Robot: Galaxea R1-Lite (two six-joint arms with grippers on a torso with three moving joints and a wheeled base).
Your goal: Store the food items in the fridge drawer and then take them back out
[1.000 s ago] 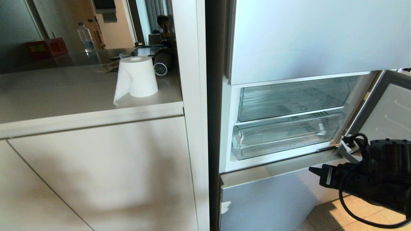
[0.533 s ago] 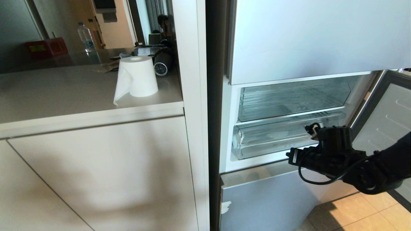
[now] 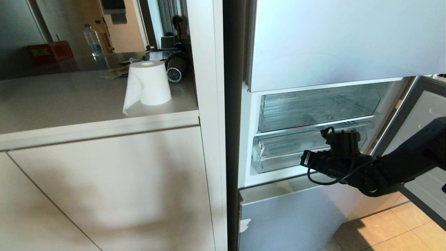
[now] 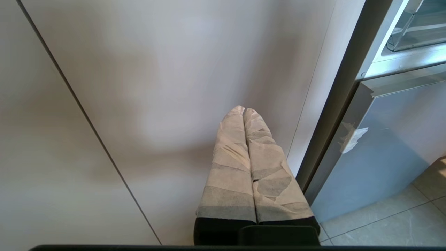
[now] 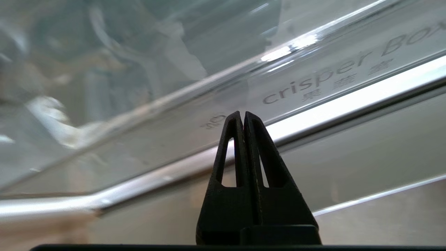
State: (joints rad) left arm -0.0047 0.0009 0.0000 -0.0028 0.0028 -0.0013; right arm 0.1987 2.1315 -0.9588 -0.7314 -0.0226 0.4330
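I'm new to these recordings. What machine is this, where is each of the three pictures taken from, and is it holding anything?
This is a wheeled robot with two arms, each ending in a two-fingered gripper. The wide picture comes from a camera on its head: it faces a counter with a paper roll and, to the right, an open fridge with two clear drawers.

The right gripper reaches toward the lower fridge drawer. The right wrist view looks along its shut black fingers at a clear drawer front marked "crisper box".

The left wrist view shows the left gripper, tape-wrapped and shut, in front of a plain cabinet panel.

Neither gripper holds anything, and no fruit is visible in these views.
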